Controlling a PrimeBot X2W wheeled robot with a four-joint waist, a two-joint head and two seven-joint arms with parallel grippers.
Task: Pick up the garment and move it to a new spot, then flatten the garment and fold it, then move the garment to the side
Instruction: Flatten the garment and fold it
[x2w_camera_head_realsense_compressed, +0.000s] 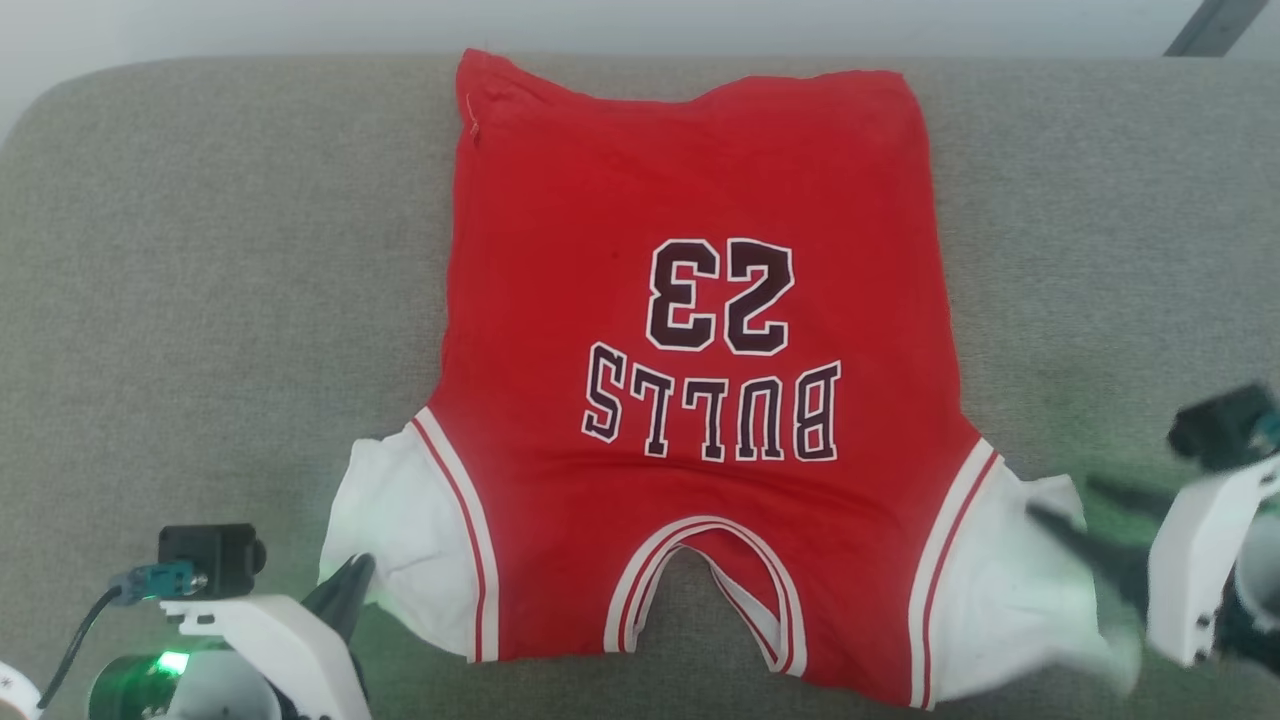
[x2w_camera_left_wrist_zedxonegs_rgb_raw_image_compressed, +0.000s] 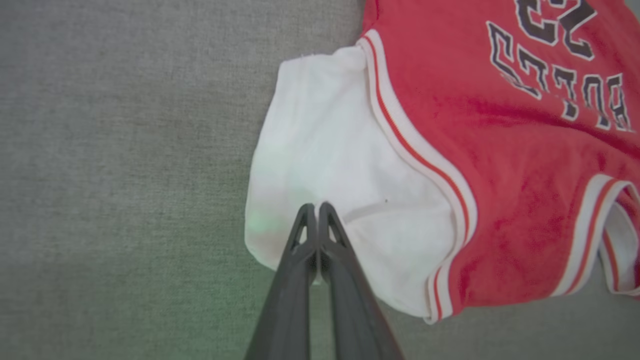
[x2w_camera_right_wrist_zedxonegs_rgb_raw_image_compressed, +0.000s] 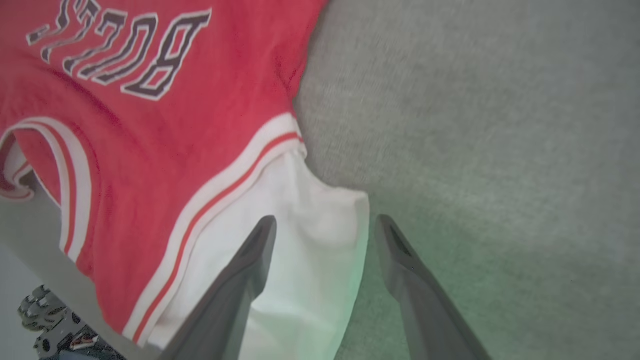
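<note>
Left claw (x2w_camera_left_wrist_zedxonegs_rgb_raw_image_compressed: 317, 207) clenched over garment (x2w_camera_head_realsense_compressed: 700, 180) sleeve; right claw (x2w_camera_right_wrist_zedxonegs_rgb_raw_image_compressed: 325, 220) released astride other sleeve.

Blurred in the head view: right gripper (x2w_camera_head_realsense_compressed: 1060, 498), its body cut by the right edge. Its fingers stand apart, but contact with the white sleeve (x2w_camera_right_wrist_zedxonegs_rgb_raw_image_compressed: 310, 240) beneath them is unreadable. On the left gripper (x2w_camera_left_wrist_zedxonegs_rgb_raw_image_compressed: 316, 206) the fingers are pressed together on the other sleeve (x2w_camera_left_wrist_zedxonegs_rgb_raw_image_compressed: 325, 140); cannot tell whether cloth is pinched between them. In the head view the white wrist housing (x2w_camera_head_realsense_compressed: 270, 640) hides only the base of those fingers. The garment (x2w_camera_head_realsense_compressed: 690, 200) runs off the top and right edges of the left wrist view, lettering clipped, and off the top and left of the right wrist view, where it is soft and smeared. Dark ribbed object (x2w_camera_right_wrist_zedxonegs_rgb_raw_image_compressed: 50, 320) in that view's lower left corner: unidentifiable. Dark bar (x2w_camera_head_realsense_compressed: 1212, 25) at the head view's top right: cut off.
</note>
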